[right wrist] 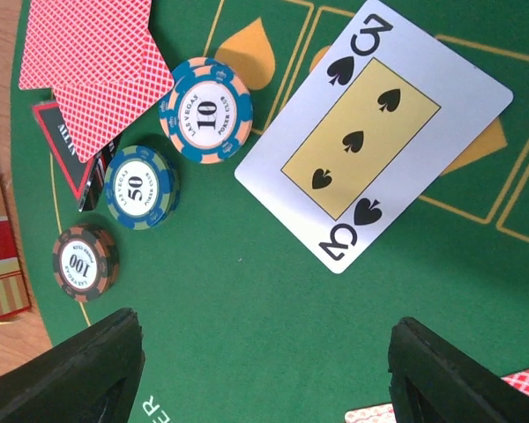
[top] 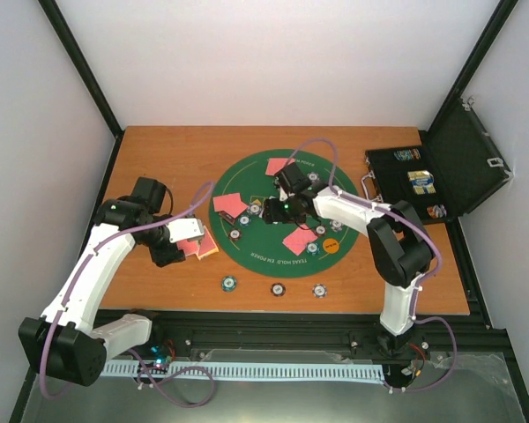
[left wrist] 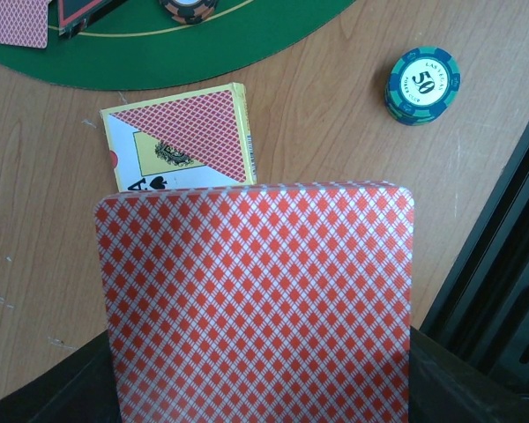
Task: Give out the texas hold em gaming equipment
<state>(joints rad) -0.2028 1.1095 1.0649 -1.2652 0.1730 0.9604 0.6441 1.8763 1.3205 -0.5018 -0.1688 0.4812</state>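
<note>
Currently, the left gripper [top: 190, 233] is holding a deck of red-backed cards [left wrist: 256, 300] clamped between its fingers. The deck's patterned back is facing the wrist camera. The gripper is hanging above the bare wood of the table [top: 159, 159], just off the left edge of the green felt mat [top: 247, 176]. Beneath the held deck, a card box [left wrist: 181, 141] is lying flat on the wood, partly hidden by the deck. A green chip stack marked 50 [left wrist: 421, 84] is sitting on the wood near the table's front edge, well apart from the box.

The right gripper [right wrist: 264, 370] is hovering over the middle of the mat with its fingers [right wrist: 79, 374] standing apart and gripping nothing. Below it, a three of spades [right wrist: 375, 132] is lying face up on the felt. Beside that card, a 10 chip [right wrist: 205, 110], a 50 chip [right wrist: 141, 187] and a 100 chip [right wrist: 85, 263] are resting in a loose row. Two overlapping face-down cards [right wrist: 97, 62] are covering part of a black triangular marker [right wrist: 60, 141]. An orange round button [top: 332, 244] is sitting on the mat's right side. A black case [top: 463, 159] is standing open at the table's right rear.
</note>
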